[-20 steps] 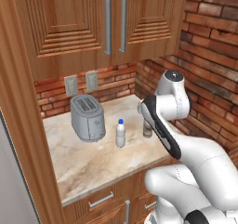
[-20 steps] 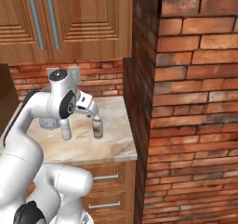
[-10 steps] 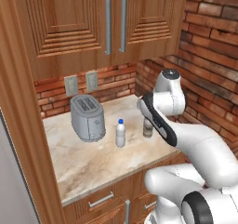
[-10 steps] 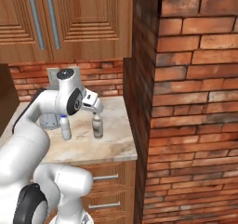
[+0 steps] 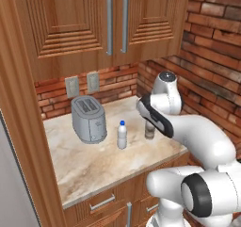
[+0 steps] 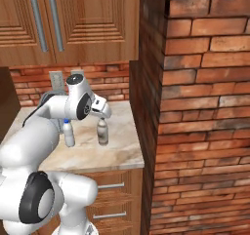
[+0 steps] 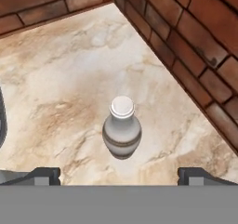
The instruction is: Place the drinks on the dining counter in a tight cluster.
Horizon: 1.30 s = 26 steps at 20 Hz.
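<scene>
With my gripper (image 7: 118, 173) spread wide above the grey-brown bottle (image 7: 121, 129), upright at the centre of the hand view, I should drop straight down around its neck, minding the brick wall (image 7: 195, 46) close at upper right; the marbled counter (image 7: 56, 93) lies open leftward.

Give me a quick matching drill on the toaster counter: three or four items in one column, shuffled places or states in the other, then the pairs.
Items:
1. toaster
2. white blue-capped bottle
3. grey-brown pale-capped bottle
4. gripper

Places or states:
A. upright, nearest the brick side wall
B. jaws wide open, holding nothing
C. near the wall outlets
D. upright, between the other two counter items

Pairs: 1-C, 2-D, 3-A, 4-B
</scene>
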Motion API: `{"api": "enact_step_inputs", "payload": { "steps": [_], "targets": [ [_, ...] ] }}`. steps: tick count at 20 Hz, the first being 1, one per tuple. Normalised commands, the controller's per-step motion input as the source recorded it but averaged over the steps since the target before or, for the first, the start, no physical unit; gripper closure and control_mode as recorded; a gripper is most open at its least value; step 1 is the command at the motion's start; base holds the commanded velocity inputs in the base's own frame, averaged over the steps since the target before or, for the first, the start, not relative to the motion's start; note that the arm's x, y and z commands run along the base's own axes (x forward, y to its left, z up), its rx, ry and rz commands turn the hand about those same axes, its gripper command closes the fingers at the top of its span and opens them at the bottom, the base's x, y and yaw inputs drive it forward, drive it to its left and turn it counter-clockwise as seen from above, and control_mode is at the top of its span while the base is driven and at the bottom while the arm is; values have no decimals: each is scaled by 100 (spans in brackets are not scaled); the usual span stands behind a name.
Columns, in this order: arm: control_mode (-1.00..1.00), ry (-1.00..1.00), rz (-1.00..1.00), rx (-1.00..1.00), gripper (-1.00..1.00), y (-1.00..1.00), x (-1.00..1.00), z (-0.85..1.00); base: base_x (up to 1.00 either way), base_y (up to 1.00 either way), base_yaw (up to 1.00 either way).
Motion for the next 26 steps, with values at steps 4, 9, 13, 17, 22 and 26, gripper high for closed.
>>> {"api": "enact_step_inputs", "payload": {
  "steps": [4,9,13,17,22,26],
  "targets": [
    [-100,0,0,0,-100,-4,12,-16,0,0,0],
    [-100,1,0,0,-100,-8,0,-20,0,0,0],
    [-100,3,0,0,-100,0,0,-34,0,0,0],
    [-100,0,0,0,-100,0,1,-21,0,0,0],
    [-100,0,0,0,-100,0,10,-24,0,0,0],
    [-100,0,0,0,-100,0,25,-16,0,0,0]
  ]
}}
